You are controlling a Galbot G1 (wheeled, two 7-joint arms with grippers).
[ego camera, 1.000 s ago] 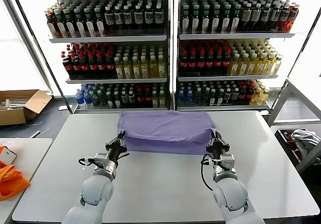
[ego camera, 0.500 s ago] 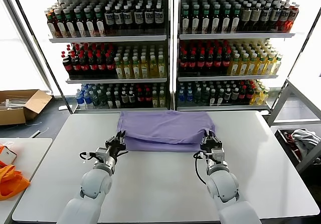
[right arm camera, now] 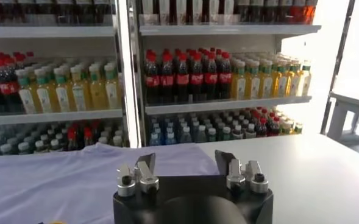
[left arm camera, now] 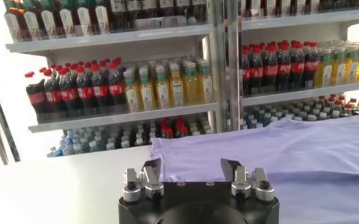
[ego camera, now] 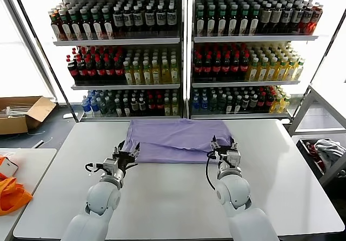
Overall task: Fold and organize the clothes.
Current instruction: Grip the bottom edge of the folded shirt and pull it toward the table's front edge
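The lavender t-shirt (ego camera: pixel 175 138) lies folded into a wide flat rectangle at the far middle of the white table (ego camera: pixel 178 198); its print is hidden. It also shows in the left wrist view (left arm camera: pixel 277 158) and the right wrist view (right arm camera: pixel 63 179). My left gripper (ego camera: pixel 125 157) is open and empty at the shirt's near left corner. My right gripper (ego camera: pixel 223 148) is open and empty at its near right corner. In the left wrist view (left arm camera: pixel 191 167) and the right wrist view (right arm camera: pixel 182 163) the jaws stand apart with nothing between them.
Shelves of bottles (ego camera: pixel 178 52) stand behind the table. A cardboard box (ego camera: pixel 21 114) is at the far left. An orange fabric item (ego camera: pixel 11 195) lies on a side table at the left. A rack with cloth (ego camera: pixel 324 152) stands at the right.
Both grippers have let go of the shirt's near edge. The hanging front fold is gone. Both now stand open.
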